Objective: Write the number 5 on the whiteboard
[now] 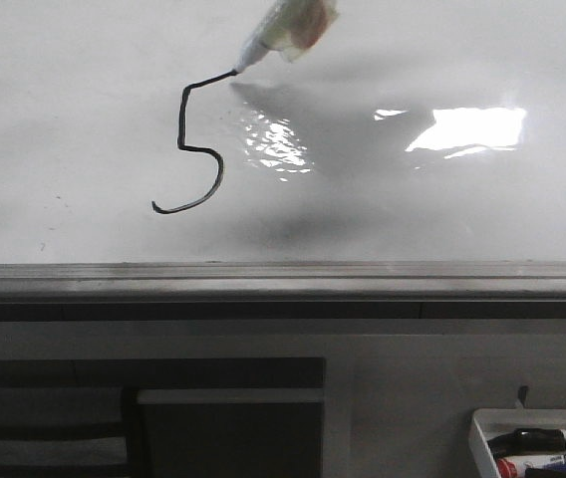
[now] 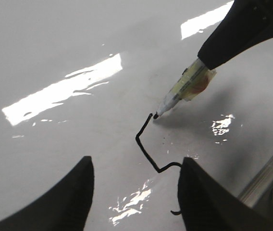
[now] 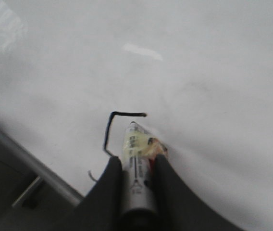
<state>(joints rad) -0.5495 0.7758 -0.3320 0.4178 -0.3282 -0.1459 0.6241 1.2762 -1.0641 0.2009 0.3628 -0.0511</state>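
Observation:
A thin black number 5 (image 1: 196, 149) is drawn on the glossy whiteboard (image 1: 64, 129). It also shows in the left wrist view (image 2: 148, 149) and the right wrist view (image 3: 108, 130). My right gripper (image 3: 137, 161) is shut on a white marker (image 1: 281, 32) wrapped in yellowish tape. The marker's tip (image 1: 235, 71) rests at the right end of the digit's top bar. My left gripper (image 2: 135, 166) is open and empty, hovering over the board off to the left of the digit; its right finger (image 2: 204, 197) hides part of the tail.
A grey metal edge strip (image 1: 283, 281) runs along the board's near side. A small white tray (image 1: 537, 443) with several markers hangs at the lower right. Bright glare patches (image 1: 467, 129) lie right of the digit.

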